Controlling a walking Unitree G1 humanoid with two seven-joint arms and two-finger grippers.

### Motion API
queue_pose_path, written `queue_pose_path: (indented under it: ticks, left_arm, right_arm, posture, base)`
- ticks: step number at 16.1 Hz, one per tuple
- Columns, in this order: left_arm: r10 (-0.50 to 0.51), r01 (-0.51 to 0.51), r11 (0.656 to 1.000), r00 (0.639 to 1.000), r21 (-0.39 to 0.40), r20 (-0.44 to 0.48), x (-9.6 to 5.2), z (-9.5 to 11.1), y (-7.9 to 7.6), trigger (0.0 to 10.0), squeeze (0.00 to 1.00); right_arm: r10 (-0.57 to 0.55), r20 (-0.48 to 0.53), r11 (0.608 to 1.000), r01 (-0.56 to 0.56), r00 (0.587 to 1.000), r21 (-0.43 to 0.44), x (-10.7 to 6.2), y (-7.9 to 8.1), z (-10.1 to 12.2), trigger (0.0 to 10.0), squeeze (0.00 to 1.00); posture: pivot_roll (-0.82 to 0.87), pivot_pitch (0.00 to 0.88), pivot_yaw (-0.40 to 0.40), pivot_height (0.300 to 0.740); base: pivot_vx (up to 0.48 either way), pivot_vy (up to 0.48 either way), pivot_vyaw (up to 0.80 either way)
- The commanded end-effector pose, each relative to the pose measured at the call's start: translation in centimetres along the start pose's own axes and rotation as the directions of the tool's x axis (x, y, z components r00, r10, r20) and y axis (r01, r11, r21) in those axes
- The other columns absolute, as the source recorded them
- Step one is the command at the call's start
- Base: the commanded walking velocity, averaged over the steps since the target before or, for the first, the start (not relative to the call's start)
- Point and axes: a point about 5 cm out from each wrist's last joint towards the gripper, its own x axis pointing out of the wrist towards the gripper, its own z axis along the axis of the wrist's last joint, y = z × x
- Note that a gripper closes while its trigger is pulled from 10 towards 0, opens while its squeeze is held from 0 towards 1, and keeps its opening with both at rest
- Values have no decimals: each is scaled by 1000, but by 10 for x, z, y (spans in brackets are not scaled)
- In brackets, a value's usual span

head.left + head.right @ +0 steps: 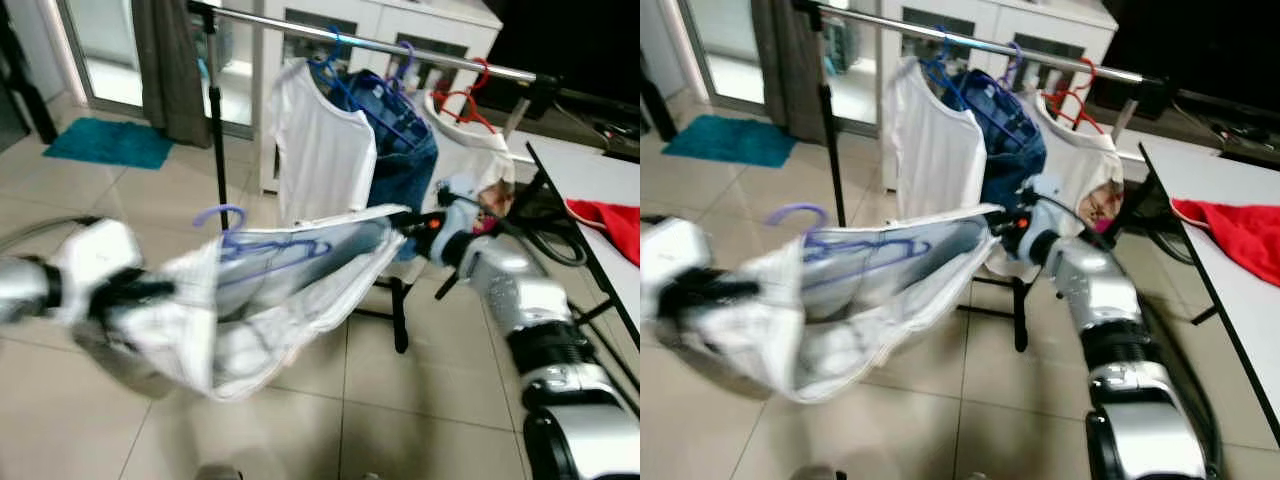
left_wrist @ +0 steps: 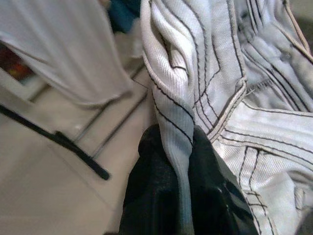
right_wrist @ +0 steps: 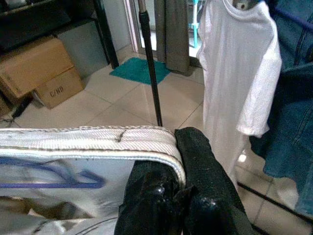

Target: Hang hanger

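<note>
Two hands — left hand (image 2: 183, 196), right hand (image 3: 178, 191) — on one garment (image 1: 270, 300), one hanger (image 1: 262, 248).

A garment (image 1: 270, 300) stretches between the left gripper (image 2: 182, 161) at its left end and the right gripper (image 3: 178, 161) at its right end, with a hanger (image 1: 262, 250) lying inside it. Behind stands the clothes rail (image 1: 420, 52); a T-shirt (image 1: 322, 150) hangs toward its left end, jeans (image 1: 405, 150) at the middle, and another shirt (image 1: 470, 150) toward the right end (each on its own hanger). A mat (image 1: 108, 142) lies on the floor (image 1: 420, 400) at far left. A cloth (image 1: 610, 222) lies on the table (image 1: 585, 175) at right.
</note>
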Motion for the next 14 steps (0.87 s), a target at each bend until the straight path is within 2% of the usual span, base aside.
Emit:
queue_pose_path:
  ticks: [1, 2, 3, 4, 5, 6, 7, 9, 11, 13, 14]
  left_arm:
    - [38, -39, 999, 998, -23, -43, 13, -7, 3, 0, 0]
    - [62, -64, 997, 997, -50, -39, 28, -9, 3, 0, 0]
    - [75, -77, 995, 996, -58, -41, 35, -10, 4, 0, 0]
    - [127, -130, 989, 991, -74, -46, 48, -14, 10, 0, 0]
    - [169, -172, 981, 985, -86, -42, 53, -14, 15, 0, 0]
    - [250, -245, 957, 968, -155, 14, 57, -9, 30, 0, 0]
    - [302, -289, 937, 953, -195, 36, 57, -7, 38, 0, 0]
    - [358, -339, 915, 932, -218, 52, 57, -4, 48, 0, 0]
    - [405, -299, 876, 882, -378, 241, 57, 22, 62, 0, 0]
    - [390, -243, 885, 852, -398, 348, 55, 40, 68, 0, 0]
    - [344, -147, 901, 815, -408, 467, 51, 63, 72, 0, 0]
  right_arm:
    - [-6, 2, 1000, 6, 1000, -19, -11, -3, 7, 0, 0]
    - [22, -16, 1000, -22, 1000, -12, -13, 4, 6, 0, 0]
    - [33, -24, 999, -33, 999, -7, -15, 7, 5, 0, 0]
    - [43, -47, 999, -43, 998, 3, -21, 10, 3, 0, 0]
    - [39, -69, 999, -39, 997, 4, -26, 11, 0, 0, 0]
    - [30, -104, 1000, -30, 994, 1, -36, 13, -4, 0, 0]
    - [45, -110, 999, -46, 993, -2, -39, 18, -6, 0, 0]
    - [87, -124, 996, -91, 988, -21, -41, 29, -10, 0, 0]
    - [139, -182, 977, -164, 973, -133, -37, 53, -24, 0, 0]
    - [159, -217, 962, -200, 963, -183, -32, 68, -34, 0, 0]
    - [188, -221, 948, -236, 957, -216, -17, 87, -45, 0, 0]
  posture:
    - [73, 0, -148, 740]
    - [69, 0, -146, 740]
    - [66, 0, -145, 740]
    - [54, 0, -138, 740]
    - [51, 0, -137, 740]
    - [41, 0, -131, 740]
    - [39, 0, -130, 740]
    - [38, 0, -130, 740]
    - [34, 0, -126, 740]
    - [35, 0, -124, 740]
    - [35, 0, -123, 740]
  base:
    - [0, 0, 0]
    - [0, 0, 0]
    - [0, 0, 0]
    - [0, 0, 0]
    - [0, 0, 0]
    - [0, 0, 0]
    - [0, 0, 0]
    - [0, 0, 0]
    - [0, 0, 0]
    - [0, 0, 0]
    - [0, 0, 0]
